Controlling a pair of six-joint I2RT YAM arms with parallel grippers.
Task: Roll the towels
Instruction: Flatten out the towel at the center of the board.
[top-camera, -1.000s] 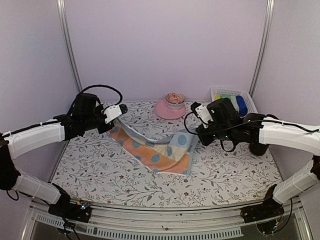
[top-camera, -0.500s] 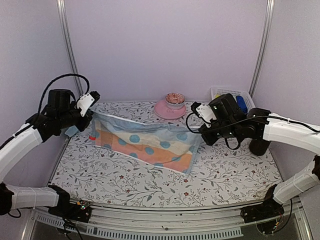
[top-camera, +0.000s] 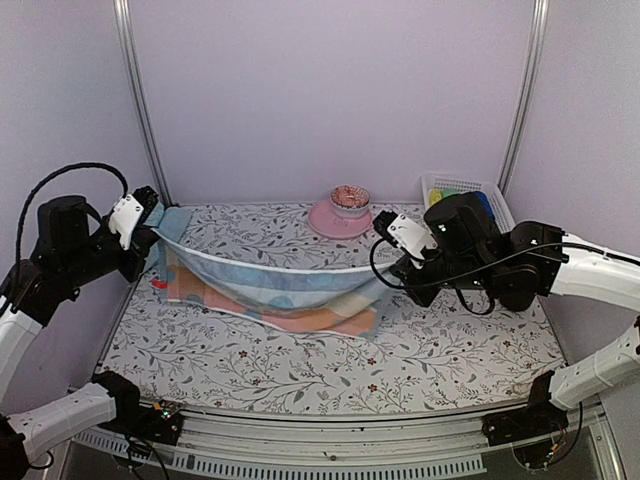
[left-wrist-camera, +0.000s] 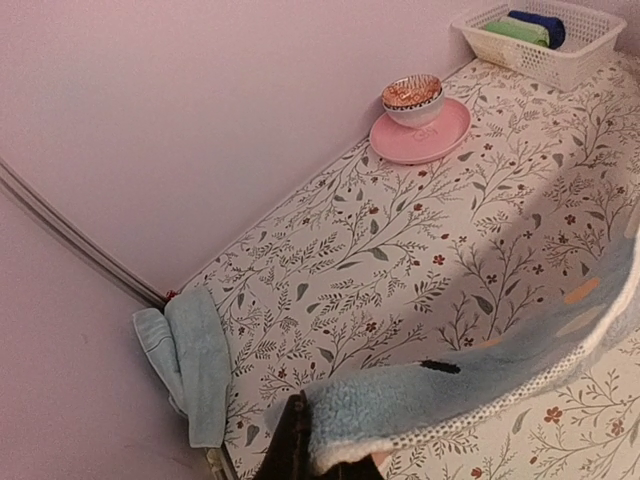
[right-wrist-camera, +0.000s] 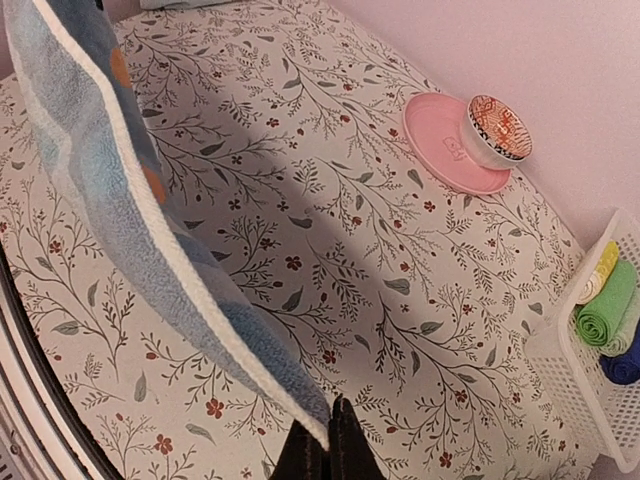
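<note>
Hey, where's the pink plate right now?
In the top view the pink plate sits at the table's far edge, centre, under a small patterned bowl, left of the white basket.

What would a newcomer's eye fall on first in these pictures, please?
First, the pale blue towel with orange bands and blue dots, hanging in a sagging span between the left claw and the right claw, both shut on its upper edge. Then the pink plate with a patterned bowl at the back in the middle, and the white basket of rolled cloths in the far right corner.
</note>
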